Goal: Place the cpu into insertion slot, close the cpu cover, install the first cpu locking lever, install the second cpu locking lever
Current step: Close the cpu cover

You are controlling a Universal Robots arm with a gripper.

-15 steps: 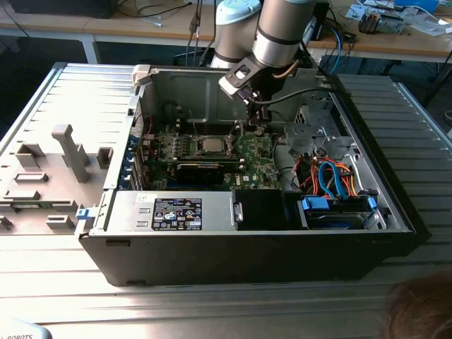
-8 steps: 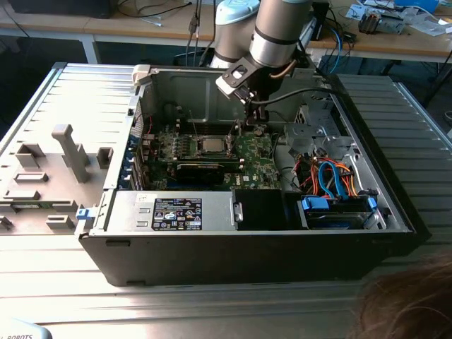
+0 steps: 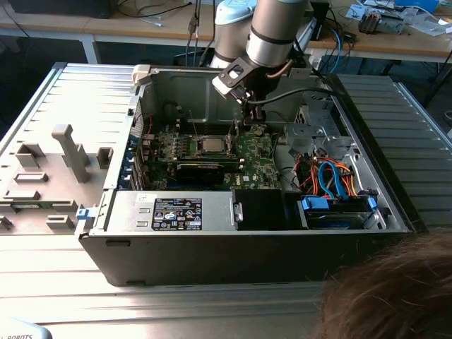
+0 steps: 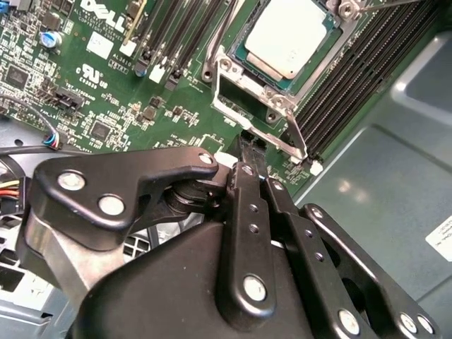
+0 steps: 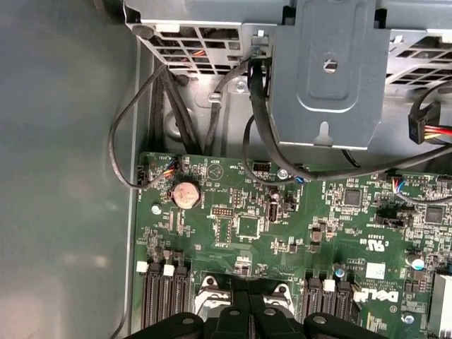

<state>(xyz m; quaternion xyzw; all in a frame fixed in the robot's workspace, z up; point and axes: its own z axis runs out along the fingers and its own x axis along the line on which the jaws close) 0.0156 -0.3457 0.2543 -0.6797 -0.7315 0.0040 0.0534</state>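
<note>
- We see the cpu (image 4: 286,35) lying flat in the insertion slot (image 4: 227,56), pale metal top up, with green motherboard (image 4: 106,92) all around it.
- The cpu cover (image 4: 251,86) seems to us to stand raised on the socket's near edge, since board shows through its square window. We judge it not yet closed.
- A thin locking lever (image 4: 298,138) slants up beside the cover, apparently unlatched.
- We take the chip to be light, rigid and fragile underneath, best handled by its edges and never from below. The cover looks like thin, stiff, hinged sheet metal, best pushed at its free edge, not gripped.
- The end effector (image 4: 251,145) has its black fingers pressed together at the tips, and we see nothing between them. The tips sit just beside the cover's near edge, but we cannot tell whether they touch it.
- In the exterior view the arm reaches over the far wall of the open computer case (image 3: 247,247), wrist bent. The end effector (image 3: 246,126) points down just to the exterior view's right of the socket.
- The case rests on a ribbed metal tabletop (image 3: 212,304).
</note>
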